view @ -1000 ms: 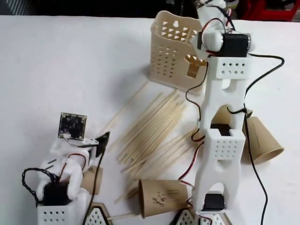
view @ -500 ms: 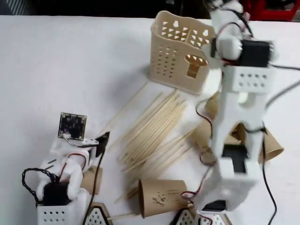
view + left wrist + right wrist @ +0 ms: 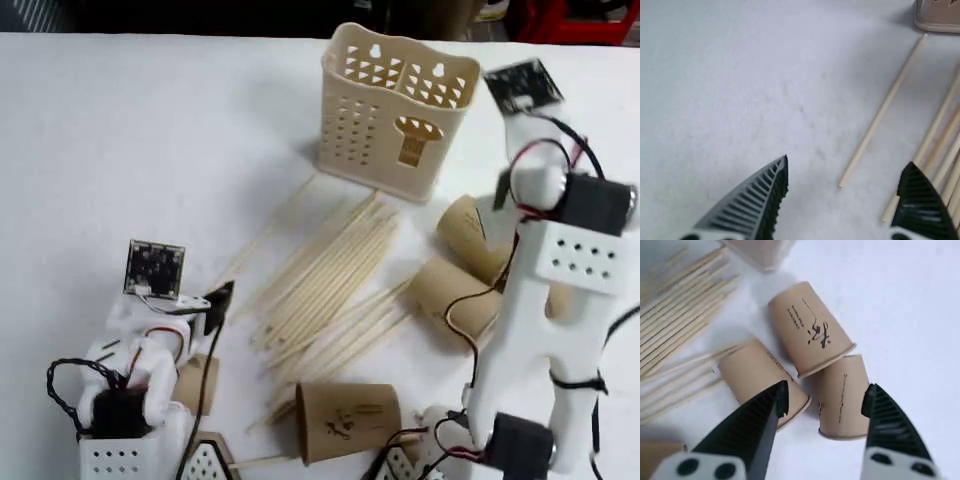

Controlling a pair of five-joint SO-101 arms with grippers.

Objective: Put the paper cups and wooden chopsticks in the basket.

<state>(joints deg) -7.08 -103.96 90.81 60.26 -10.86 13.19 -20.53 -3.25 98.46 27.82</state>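
Right pincer (image 3: 826,390) hangs spread wide over three cups (image 3: 810,330) lying on their sides, clustered on the counter (image 3: 150,120), and it grips nothing. Left pincer (image 3: 847,162) gapes too, low beside the chopsticks (image 3: 330,280), which are fanned out near the upright basket (image 3: 395,110). A fourth cup (image 3: 345,420) lies apart.

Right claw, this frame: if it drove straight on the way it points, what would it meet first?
Most likely the paper cup lying on its side between the tips of the open right claw, though depth is unclear; a neighbouring cup lies beside one finger.
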